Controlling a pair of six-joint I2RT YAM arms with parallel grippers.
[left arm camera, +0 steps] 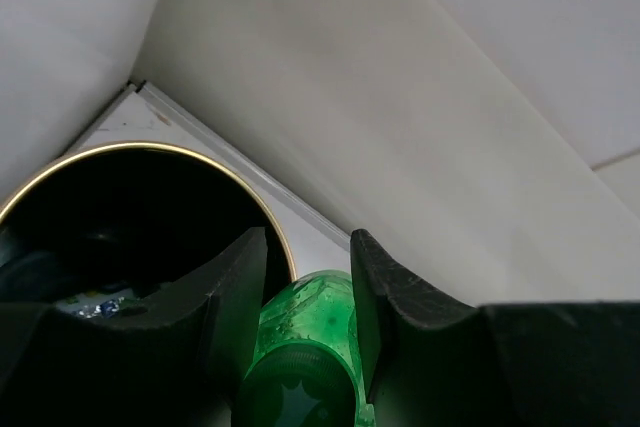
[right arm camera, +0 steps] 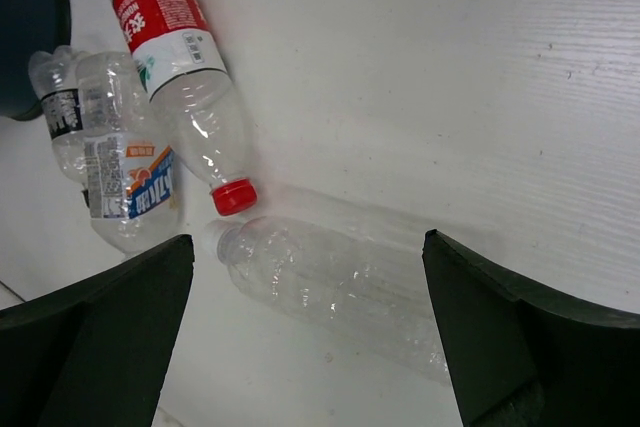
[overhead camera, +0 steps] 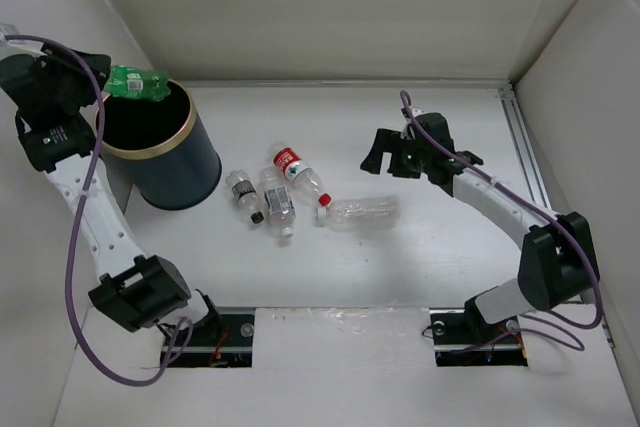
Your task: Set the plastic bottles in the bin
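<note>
Green bottle (overhead camera: 140,84) is clamped in the left gripper (left arm camera: 305,257) over the far rim of the bin (overhead camera: 188,175), long axis along that rim; the right gripper (right arm camera: 308,247) is spread wide above the clear bottle (right arm camera: 330,287).

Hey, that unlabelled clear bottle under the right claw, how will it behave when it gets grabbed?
The clear bottle looks empty, so it is probably very light. Lying on its side on the smooth table, it would likely roll if nudged. Its thin walls may buckle when the open right claw squeezes.
</note>
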